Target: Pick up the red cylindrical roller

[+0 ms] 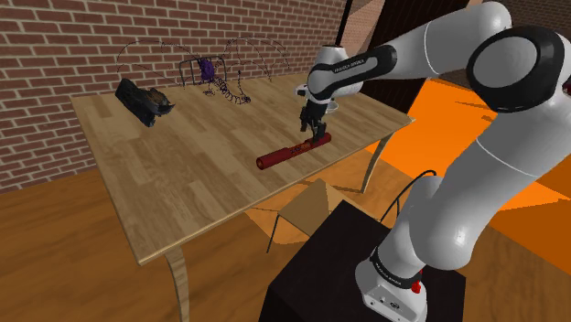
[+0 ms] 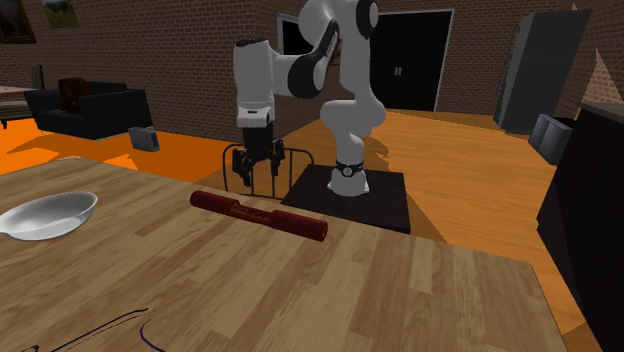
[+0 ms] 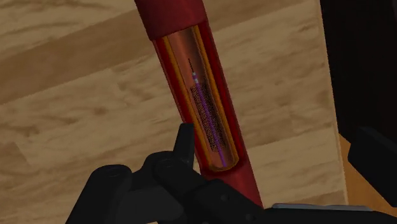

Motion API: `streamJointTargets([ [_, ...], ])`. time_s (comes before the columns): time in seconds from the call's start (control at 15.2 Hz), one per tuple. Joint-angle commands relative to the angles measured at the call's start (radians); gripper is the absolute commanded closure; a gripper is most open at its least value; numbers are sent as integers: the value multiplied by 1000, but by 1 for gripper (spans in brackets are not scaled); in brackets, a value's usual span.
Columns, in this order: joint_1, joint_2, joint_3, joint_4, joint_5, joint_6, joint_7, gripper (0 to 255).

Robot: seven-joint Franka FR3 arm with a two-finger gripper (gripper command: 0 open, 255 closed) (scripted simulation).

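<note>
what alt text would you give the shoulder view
A white robot arm reaches from the lower right over a wooden table, its black pincer open just over a dark red roller lying near the table's edge. A dark object sits at the far left corner before a brick wall.

my arm (image 1: 512,155): glossy white links, dark joints | forearm band: small pale lettering (image 1: 352,66) | my gripper (image 1: 312,129): all black | base: white flange, red dot (image 1: 418,288), thin black cable (image 1: 400,193) | stand (image 1: 311,274): black box
</note>
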Motion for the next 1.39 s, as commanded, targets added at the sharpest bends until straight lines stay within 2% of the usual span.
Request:
streamJointTargets([
  [0.0, 17, 111, -19, 48, 75, 32, -136, 0],
  [0.2, 2, 244, -10, 114, 168, 54, -299, 0],
  [0.79, -17, 319, 11, 84, 230, 145, -341, 0],
  [0.86, -18, 320, 10, 84, 231, 145, -343, 255],
  [1.32, -18, 321, 11, 85, 232, 146, -344, 255],
])
